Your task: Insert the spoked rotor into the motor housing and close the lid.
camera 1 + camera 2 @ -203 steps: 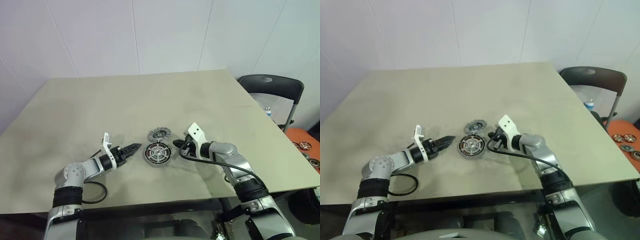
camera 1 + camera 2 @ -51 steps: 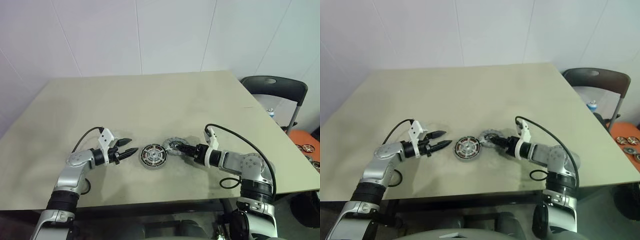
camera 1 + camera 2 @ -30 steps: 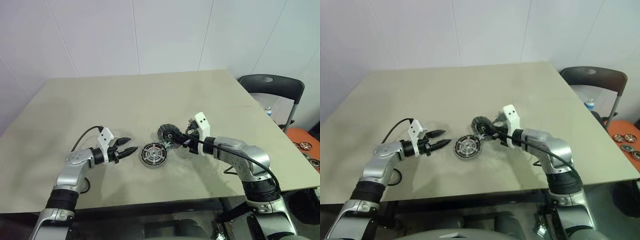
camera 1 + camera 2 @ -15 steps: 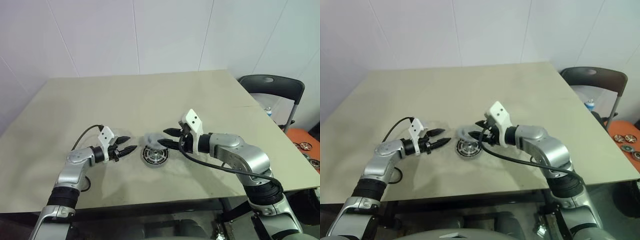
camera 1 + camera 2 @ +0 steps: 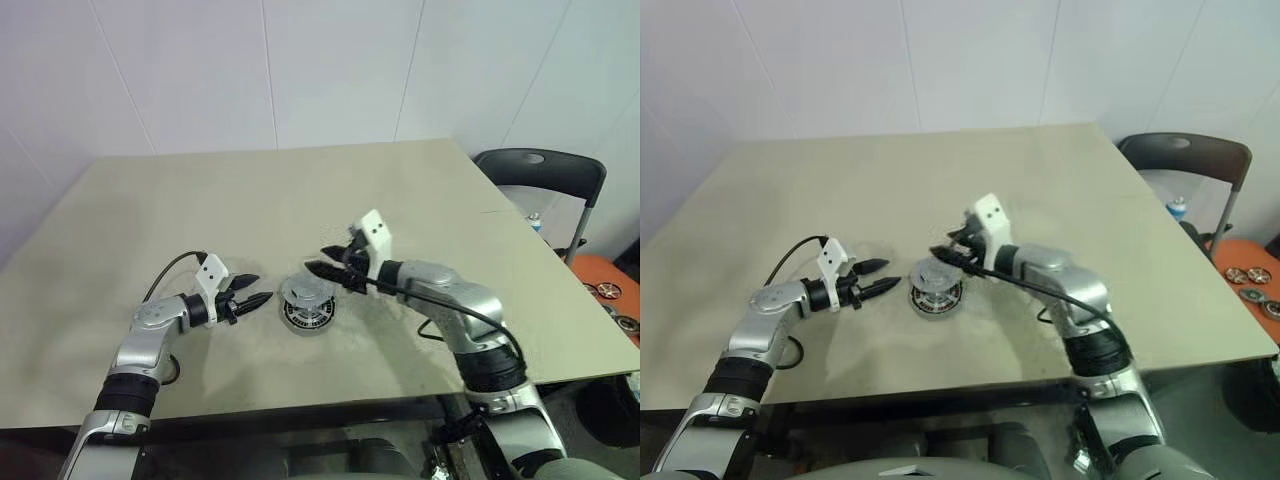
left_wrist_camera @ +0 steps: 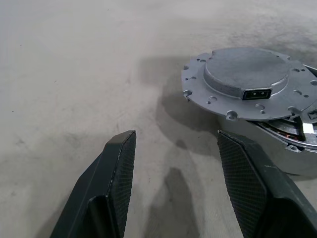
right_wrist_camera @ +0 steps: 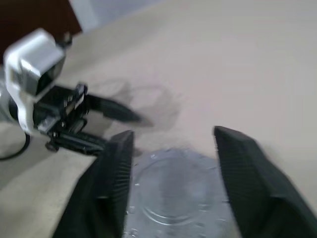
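Note:
The round motor housing [image 5: 310, 314] sits on the table's near middle. A grey lid [image 6: 247, 82] with a small connector slot lies on top of it, slightly askew, with a gap at one side showing coppery windings [image 6: 292, 133]. The spoked rotor is partly hidden under the lid. My right gripper [image 5: 316, 259] hovers open just above and right of the lid, holding nothing. In the right wrist view the lid [image 7: 173, 193] lies below its spread fingers. My left gripper [image 5: 256, 298] rests open near the table, just left of the housing and apart from it.
The beige table [image 5: 250, 200] stretches far behind the housing. A black chair [image 5: 545, 165] stands past the right edge. Below it, an orange surface [image 5: 610, 290] holds small round parts. A black cable [image 5: 165, 280] loops by my left arm.
My right gripper carried the lid leftward over the housing, opened and let it go. The lid now rests on the housing. The left gripper stayed put.

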Robot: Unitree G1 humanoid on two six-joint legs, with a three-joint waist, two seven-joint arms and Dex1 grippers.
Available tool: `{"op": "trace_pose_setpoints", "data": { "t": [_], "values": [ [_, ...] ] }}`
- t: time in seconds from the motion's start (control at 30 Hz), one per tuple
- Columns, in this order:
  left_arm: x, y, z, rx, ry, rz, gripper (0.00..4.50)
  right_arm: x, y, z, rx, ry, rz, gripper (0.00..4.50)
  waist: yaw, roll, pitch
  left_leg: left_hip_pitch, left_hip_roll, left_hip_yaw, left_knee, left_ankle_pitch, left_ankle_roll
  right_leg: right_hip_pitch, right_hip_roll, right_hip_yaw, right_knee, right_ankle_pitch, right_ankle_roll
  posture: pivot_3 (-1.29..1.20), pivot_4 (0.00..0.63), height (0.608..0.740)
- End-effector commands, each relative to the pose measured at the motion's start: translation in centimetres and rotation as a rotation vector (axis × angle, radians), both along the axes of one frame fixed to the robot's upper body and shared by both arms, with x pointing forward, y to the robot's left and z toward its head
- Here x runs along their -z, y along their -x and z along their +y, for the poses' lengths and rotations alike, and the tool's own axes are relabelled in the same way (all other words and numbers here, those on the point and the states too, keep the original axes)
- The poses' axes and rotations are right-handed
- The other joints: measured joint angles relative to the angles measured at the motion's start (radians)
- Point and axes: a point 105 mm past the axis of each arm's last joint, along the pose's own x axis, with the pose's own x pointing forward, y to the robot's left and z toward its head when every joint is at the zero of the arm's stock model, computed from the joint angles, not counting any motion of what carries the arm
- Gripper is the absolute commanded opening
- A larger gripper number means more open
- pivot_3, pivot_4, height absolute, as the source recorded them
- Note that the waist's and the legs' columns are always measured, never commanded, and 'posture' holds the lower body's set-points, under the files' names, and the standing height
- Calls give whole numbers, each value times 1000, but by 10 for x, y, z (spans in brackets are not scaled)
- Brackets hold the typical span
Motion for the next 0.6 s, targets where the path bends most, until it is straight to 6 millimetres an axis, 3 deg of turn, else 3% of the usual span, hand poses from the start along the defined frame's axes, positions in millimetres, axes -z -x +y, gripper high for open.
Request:
{"op": "trace_pose_setpoints", "data": {
  "t": [0.03, 0.1, 0.27, 0.43, 0.6],
  "values": [
    [-17, -4, -3, 18, 6, -62, 2771, -10, -6, 16, -18, 36, -78, 4000, 0, 0, 0, 0, 0, 0, 0, 0, 0, 0, 0, 0, 0, 0, 0, 0, 0, 740],
    [-26, -1, 0, 30, 35, -81, 2771, -1, -10, 17, -12, 105, -103, 4473, 0, 0, 0, 0, 0, 0, 0, 0, 0, 0, 0, 0, 0, 0, 0, 0, 0, 740],
    [-40, 12, 12, 65, 52, -101, 2771, 11, -16, 20, 12, 163, -122, 4473, -3, 0, 0, 0, 0, 0, -1, 0, 0, -1, 0, 0, 1, 0, 0, 0, 0, 740],
    [-46, 12, 24, 39, 36, -115, 2771, 19, -17, 17, 17, 217, -132, 4473, -3, 0, 0, 0, 0, 0, -1, 0, 0, -2, 0, 0, 2, 0, 0, 0, 0, 740],
    [-42, 10, 25, 21, 33, -104, 2771, 24, -7, 26, -11, 129, 10, 4473, -2, 0, 0, 0, 0, 0, 0, 0, 0, -1, 0, 0, 2, 0, 0, 0, 0, 740]
  ]
}}
